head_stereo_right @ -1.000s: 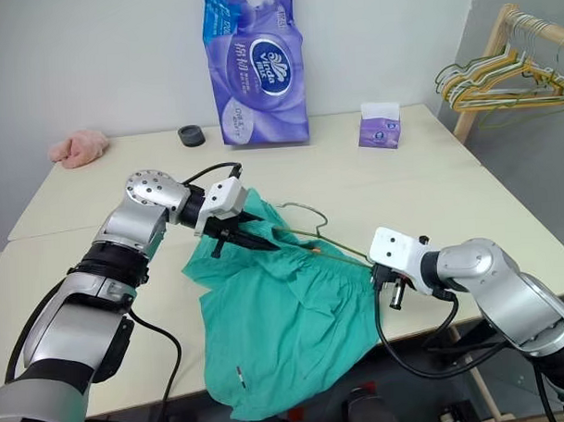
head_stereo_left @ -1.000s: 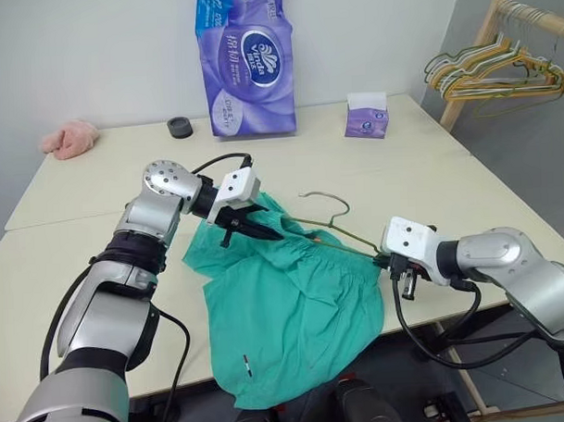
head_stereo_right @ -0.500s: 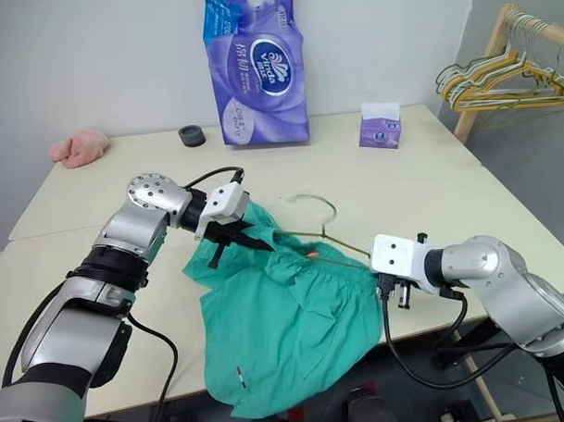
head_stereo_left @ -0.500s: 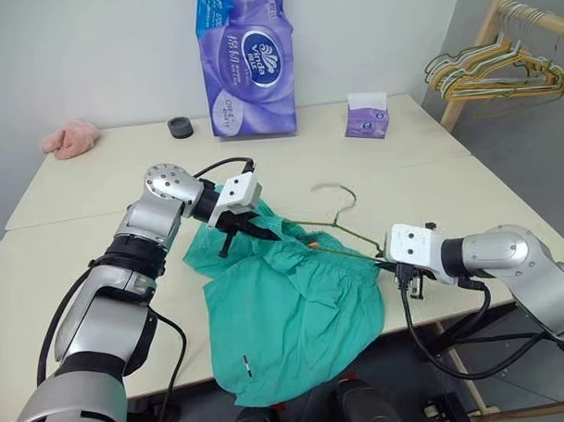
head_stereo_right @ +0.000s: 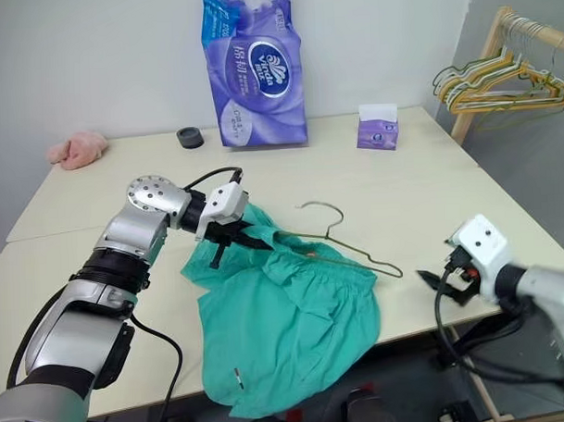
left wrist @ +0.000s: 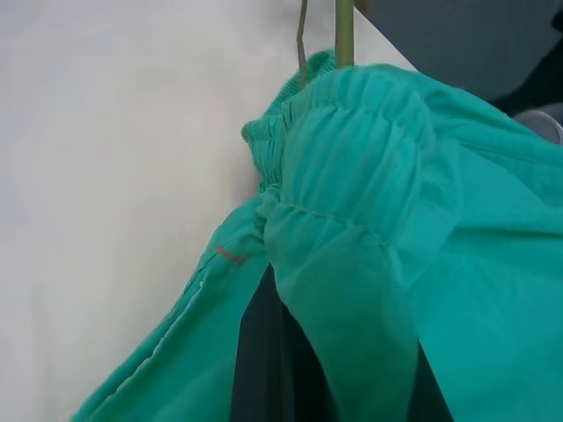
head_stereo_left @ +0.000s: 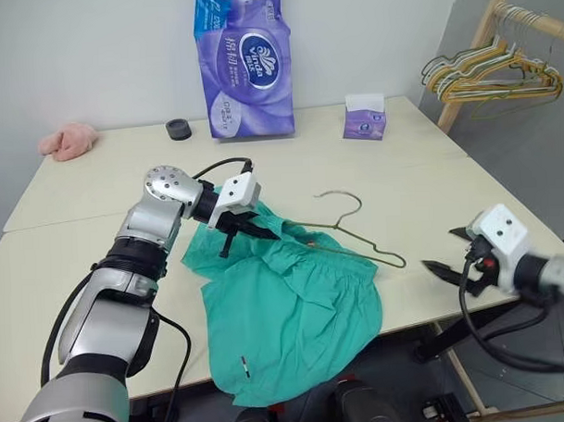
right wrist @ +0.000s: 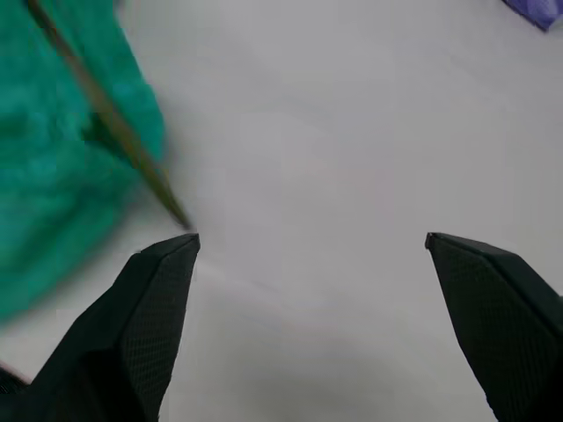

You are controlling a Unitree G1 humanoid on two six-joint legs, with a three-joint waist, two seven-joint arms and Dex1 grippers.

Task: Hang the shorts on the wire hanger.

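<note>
Head views: teal-green cloth shorts (head_stereo_left: 290, 308) spread over the near edge of the pale table (head_stereo_left: 401, 184), lower part hanging off toward the floor; small white tag (head_stereo_left: 247, 364) on the hanging part. Thin grey wire hanger (head_stereo_left: 343, 229) tilted, hook raised toward the far side, right corner bare, left end under the gathered waistband.

Left gripper (head_stereo_left: 255, 232) clamped on the shorts at the waistband's upper left corner, cloth lifted into a small peak there. Right gripper (head_stereo_left: 453, 251) over the table near its right edge, just apart from hanger and shorts, fingers spread wide, holding nothing.

Left wrist view, not readable from the head views: elastic gathers of the waistband bunched directly over the dark fingers (left wrist: 264, 352); hanger wire running out from under the fold over the table; short red stitch on the seam.

Right wrist view: two black fingertips (right wrist: 149, 308) far apart, bare tabletop between them, hanger corner and green cloth just beyond one tip.

Far side: purple tissue-roll pack (head_stereo_left: 243, 64), small purple tissue box (head_stereo_left: 365, 116), black ring-shaped object (head_stereo_left: 178, 128), pink cloth (head_stereo_left: 68, 140). Far right: wooden rack with bunched yellow and green hangers (head_stereo_left: 495, 74).
</note>
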